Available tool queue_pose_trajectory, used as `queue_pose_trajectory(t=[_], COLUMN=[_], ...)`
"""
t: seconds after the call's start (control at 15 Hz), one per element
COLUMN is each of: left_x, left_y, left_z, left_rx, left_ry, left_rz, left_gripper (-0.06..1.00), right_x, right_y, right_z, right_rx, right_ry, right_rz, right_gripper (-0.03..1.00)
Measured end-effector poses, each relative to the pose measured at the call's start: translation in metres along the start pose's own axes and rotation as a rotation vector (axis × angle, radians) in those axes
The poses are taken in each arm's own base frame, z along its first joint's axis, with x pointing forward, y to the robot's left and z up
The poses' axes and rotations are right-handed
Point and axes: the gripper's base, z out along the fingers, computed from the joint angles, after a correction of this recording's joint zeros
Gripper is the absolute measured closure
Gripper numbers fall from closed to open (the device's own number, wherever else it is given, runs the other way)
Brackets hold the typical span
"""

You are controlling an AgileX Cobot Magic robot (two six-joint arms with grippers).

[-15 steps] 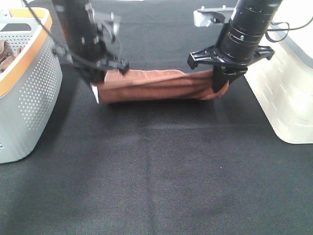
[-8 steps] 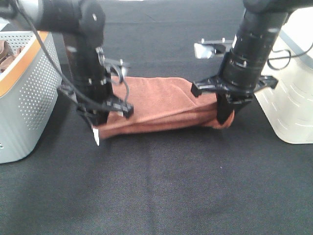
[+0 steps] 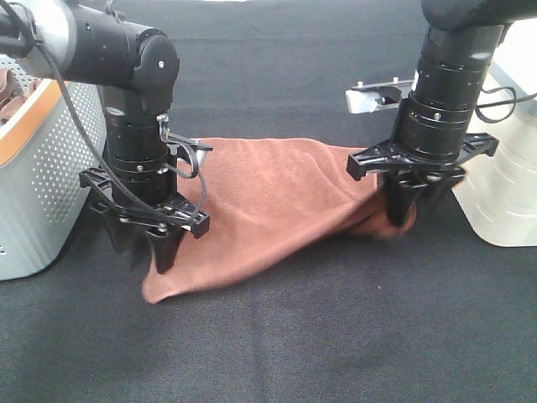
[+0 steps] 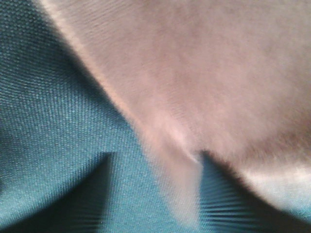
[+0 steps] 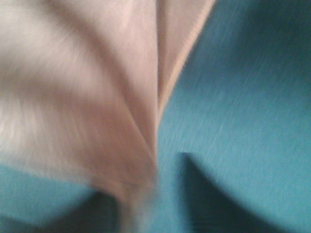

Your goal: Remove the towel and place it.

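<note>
A: Exterior high view. The towel (image 3: 277,201) is seen spread between the two arms over the black bench (image 3: 336,336), its far edge flat on the cloth, its near side draped down and forward. One corner trails out on the bench just below the left hand (image 3: 159,243).

B: And the hands — what is gripped?

A: The left hand is pointed straight down, fingers opening, letting go of the towel edge between them. The right hand (image 3: 401,210) is likewise pointed down, opening at the opposite corner, which is bunched there.

B: Is that borne out by the wrist views?

A: Partly. In the left wrist view the towel (image 4: 194,73) fills most of the frame, a fold running in between the two dark fingers (image 4: 104,184); heavy blur, so the release itself cannot be made out sharply. In the right wrist view the towel (image 5: 73,97) is seen folded into pleats that converge toward the fingers (image 5: 199,194); also blurred.

B: Surroundings?

A: A grey perforated basket (image 3: 42,193) with an orange rim is noted on the left, just beside the left arm. A white bin (image 3: 508,185) stands on the right, close to the right arm. The towel touches neither.
</note>
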Motion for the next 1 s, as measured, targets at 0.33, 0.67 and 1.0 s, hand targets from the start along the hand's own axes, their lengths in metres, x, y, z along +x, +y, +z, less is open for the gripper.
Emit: queue_pose_trajectory(t=[0.33, 0.67, 1.0], left_x=[0.0, 0.017, 0.059], left_y=[-0.001, -0.002, -0.003], left_z=[0.0, -0.059, -0.15], left_rx=[0.015, 0.023, 0.03], left_ry=[0.0, -0.15, -0.412], left_rz=[-0.005, 0.0, 0.009], left_gripper=[0.26, 0.25, 0.25], right_x=[0.006, 0.025, 0.06], right_y=[0.002, 0.009, 0.018], right_z=[0.0, -0.044, -0.1], right_rx=[-0.018, -0.062, -0.117], right_ry=[0.064, -0.07, -0.254], right_rz=[0.006, -0.036, -0.082], right_gripper=[0.18, 0.16, 0.16])
